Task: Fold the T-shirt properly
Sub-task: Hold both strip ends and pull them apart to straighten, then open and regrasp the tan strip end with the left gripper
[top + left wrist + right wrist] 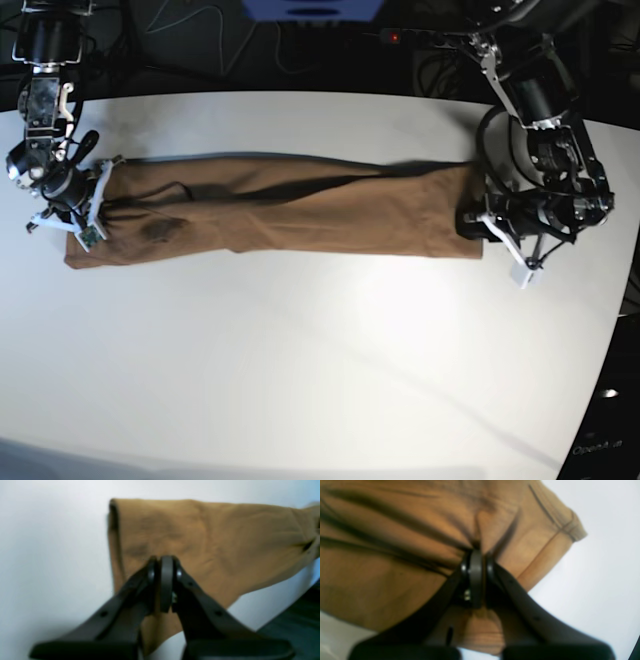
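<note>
The tan-brown T-shirt (300,215) lies on the white table as one long, narrow band, stretched from left to right. At the band's right end in the base view, my left gripper (472,220) is shut above the cloth. Its wrist view shows the jaws (162,562) pressed together over the T-shirt (212,535), with a hemmed edge at the left. My right gripper (98,195) is shut on the band's left end. In its wrist view, creases in the T-shirt (382,567) run out from the closed tips (476,552), and a stitched hem lies at the upper right.
The white table (320,360) stretches wide in front of the shirt. Cables and dark equipment (300,40) line the far edge, with a blue object (312,8) at the top. The table's right edge (610,340) curves close to the left arm.
</note>
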{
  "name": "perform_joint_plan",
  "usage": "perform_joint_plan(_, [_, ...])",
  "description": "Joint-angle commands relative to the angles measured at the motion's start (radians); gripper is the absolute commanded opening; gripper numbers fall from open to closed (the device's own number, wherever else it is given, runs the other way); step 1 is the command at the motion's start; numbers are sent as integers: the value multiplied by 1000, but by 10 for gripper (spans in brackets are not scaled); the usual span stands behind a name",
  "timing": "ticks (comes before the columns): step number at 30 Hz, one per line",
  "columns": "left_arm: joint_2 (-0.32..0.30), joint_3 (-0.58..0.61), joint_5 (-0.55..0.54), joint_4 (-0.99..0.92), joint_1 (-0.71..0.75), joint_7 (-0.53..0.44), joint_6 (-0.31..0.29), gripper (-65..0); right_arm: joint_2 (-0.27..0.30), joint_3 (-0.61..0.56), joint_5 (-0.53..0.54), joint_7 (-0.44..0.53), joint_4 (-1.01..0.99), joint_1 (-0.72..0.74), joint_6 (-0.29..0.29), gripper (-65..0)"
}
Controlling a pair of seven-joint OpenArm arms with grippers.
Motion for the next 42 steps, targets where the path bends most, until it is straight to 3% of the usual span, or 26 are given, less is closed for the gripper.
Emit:
perform_joint_plan(1, [-20,-1,-45,15,-22,-7,1,-598,5,-2,-50,-92,-17,-20,19,-649])
perform_joint_plan(8, [-57,-4,-243,15,-42,25,1,-341,5,-2,-50,-95,-17,-21,19,-649])
perform_joint_plan(19, [-203,-75,-290,15,102,69,1,-369,3,0,-50,-93,-17,-18,19,-649])
perform_joint_plan(26, [-192,-72,-290,53,117,69,1,-368,-15,-3,-50,-90,-17,-21,19,-649])
perform_joint_plan(29, [-178,-16,-293,61,113,69,1,-368,-17,-3,-50,-90,-17,-21,19,-649])
perform_joint_plan(33, [-192,54,-368,61,113,69,1,-366,-17,-3,-50,-92,-17,-18,19,-649])
perform_joint_plan(38, [-209,59,-416,60,113,69,1,-366,-17,-3,-50,-92,-17,-17,19,-649])
perform_joint_plan(40, [-210,59,-411,60,113,69,1,-338,-17,-3,-50,-92,-17,-15,19,-649])
perform_joint_plan(42, [-210,46,-410,60,117,69,1,-254,-17,-3,-50,-92,-17,-15,19,-649])
